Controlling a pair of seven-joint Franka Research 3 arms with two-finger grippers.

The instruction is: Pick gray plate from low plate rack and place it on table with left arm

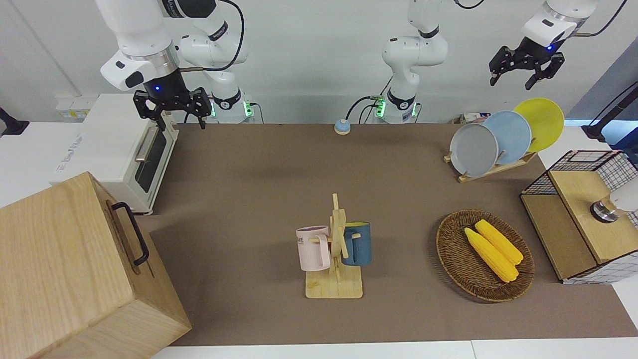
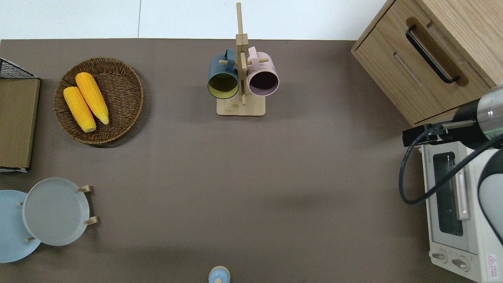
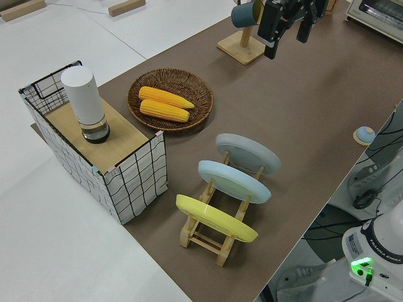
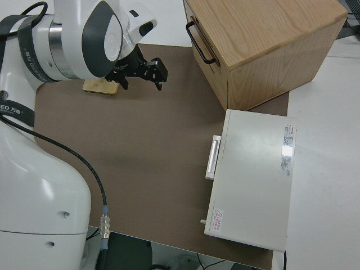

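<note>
The gray plate (image 1: 473, 149) is round, plain and pale, with a shallow raised rim. It stands tilted on edge in the low plate rack (image 1: 491, 169), a small frame of light wooden slats with slanted pegs, and fills the end slot nearest the table's middle. The rack sits on the brown-matted counter (image 1: 279, 189) at the left arm's end. The left tool (image 1: 526, 67), black with two fingers spread apart, hangs in the air well above the rack and holds nothing; the plate lies below it, well apart from it. In the overhead view the plate (image 2: 55, 211) shows its pale face, with two peg tips (image 2: 87, 189) poking past its rim.
</note>
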